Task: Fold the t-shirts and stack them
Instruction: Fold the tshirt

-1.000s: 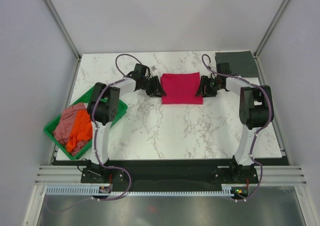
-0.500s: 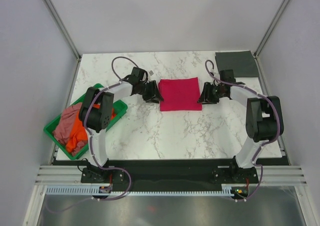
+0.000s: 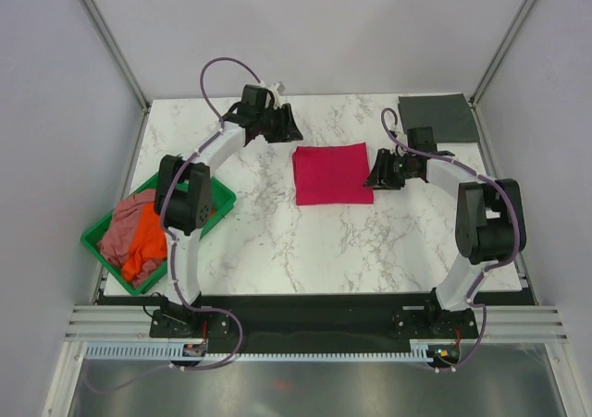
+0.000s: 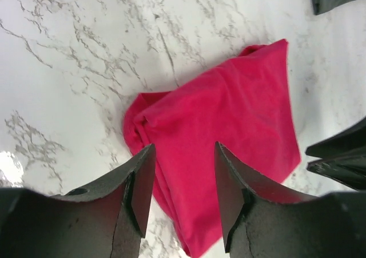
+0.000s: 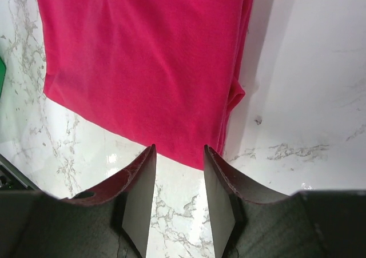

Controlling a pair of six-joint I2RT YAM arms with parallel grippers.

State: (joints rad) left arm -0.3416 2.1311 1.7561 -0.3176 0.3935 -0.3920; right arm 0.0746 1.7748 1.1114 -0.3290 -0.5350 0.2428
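Two robot arms are bolted at the near edge, at 6 o'clock, on a black strip. Past them lies a white table with thin grey marble lines on it. Pale grey walls stand on three sides, with metal posts running up at the far corners.

At 8 o'clock, by the left edge of the table, sits a green tray. Inside it lie a pink tee and an orange tee. Both are bunched up and touch each other, with the pink one more to the left.

Near the middle of the table, a bit toward 1 o'clock, the red tee lies flat. It is folded into a square shape.

The right pincer is at 3 o'clock of the red tee, just beside its edge. Its two fingers are apart and hold nothing.

The left pincer is at 11 o'clock of the red tee, apart from the cloth. Its fingers are apart too, with nothing in them.

Far off at 1 o'clock, in the table's corner, a dark grey mat lies flat.
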